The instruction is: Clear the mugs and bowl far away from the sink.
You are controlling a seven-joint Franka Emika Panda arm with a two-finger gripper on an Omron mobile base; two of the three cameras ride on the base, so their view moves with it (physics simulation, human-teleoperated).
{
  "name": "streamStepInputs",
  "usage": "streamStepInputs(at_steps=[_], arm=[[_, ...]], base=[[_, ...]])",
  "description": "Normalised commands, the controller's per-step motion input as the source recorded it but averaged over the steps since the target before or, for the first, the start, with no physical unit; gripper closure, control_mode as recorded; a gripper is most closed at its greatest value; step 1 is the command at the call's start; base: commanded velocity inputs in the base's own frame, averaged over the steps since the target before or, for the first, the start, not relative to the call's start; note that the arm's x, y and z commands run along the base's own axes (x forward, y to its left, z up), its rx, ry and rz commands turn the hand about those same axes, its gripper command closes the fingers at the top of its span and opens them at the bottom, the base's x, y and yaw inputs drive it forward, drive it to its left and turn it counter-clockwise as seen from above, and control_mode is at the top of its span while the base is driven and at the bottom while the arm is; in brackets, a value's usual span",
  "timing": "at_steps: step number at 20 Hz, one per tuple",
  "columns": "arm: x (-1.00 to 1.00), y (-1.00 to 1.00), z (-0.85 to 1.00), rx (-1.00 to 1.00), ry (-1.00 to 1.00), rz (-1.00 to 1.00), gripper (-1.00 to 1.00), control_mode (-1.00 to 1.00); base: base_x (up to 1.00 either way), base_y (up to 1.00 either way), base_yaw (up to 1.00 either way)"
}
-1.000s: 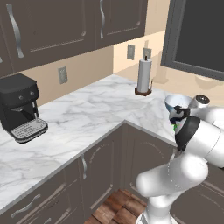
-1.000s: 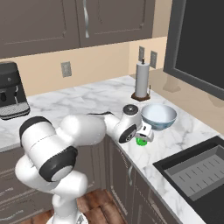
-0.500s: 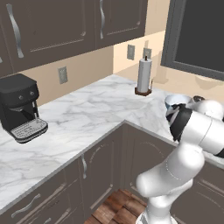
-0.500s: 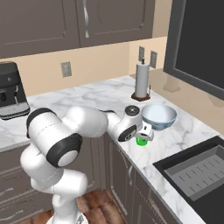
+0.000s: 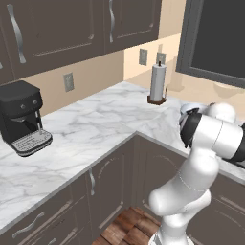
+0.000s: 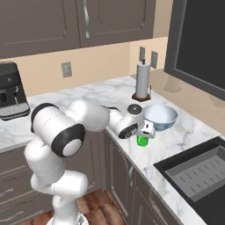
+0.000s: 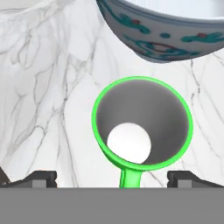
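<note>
The bright green mug [image 7: 142,122] stands upright on the marble counter, seen from above in the hand view, its handle [image 7: 129,177] toward the bottom edge. My gripper [image 7: 114,178] hangs open just over it, fingertips [image 7: 41,177] wide apart on either side, nothing held. In the right base view the gripper [image 6: 147,131] sits right above the green mug [image 6: 141,141]. The wide blue-grey bowl [image 6: 160,116] [image 7: 175,30] stands just behind the mug, and its rim [image 5: 189,107] peeks out past my arm. The black sink [image 6: 202,176] lies to the right. The white mug is out of view.
A paper towel roll [image 6: 141,81] [image 5: 158,82] stands upright behind the bowl near the wall. A black coffee machine [image 5: 21,117] [image 6: 11,90] sits at the far left of the counter. The counter's front edge runs close beside the mug.
The arm's elbow and upper links have swung round and risen, while the hand has stayed open close over the green mug. The mug and the bowl have not moved.
</note>
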Motion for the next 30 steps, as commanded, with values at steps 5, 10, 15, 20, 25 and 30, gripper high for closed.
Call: streamStepInputs(at_steps=[5, 10, 15, 20, 25, 30], arm=[[0.21, -0.16, -0.09, 0.0, 0.0, 0.0, -1.0, -1.0], [0.17, -0.14, -0.04, 0.0, 0.0, 0.0, -1.0, -1.0], [0.0, -0.11, 0.0, 0.0, 0.0, 0.0, -1.0, -1.0], [-0.24, 0.0, -0.18, 0.0, 0.02, 0.03, -1.0, -1.0], [0.0, 0.0, 0.0, 0.0, 0.0, 0.0, -1.0, -1.0], [0.07, -0.04, 0.0, 0.0, 0.0, 0.0, -1.0, -1.0]], base=[[0.0, 0.0, 0.0], [0.0, 0.0, 0.0], [0.0, 0.0, 0.0], [0.0, 0.0, 0.0], [0.0, 0.0, 0.0], [0.0, 0.0, 0.0]])
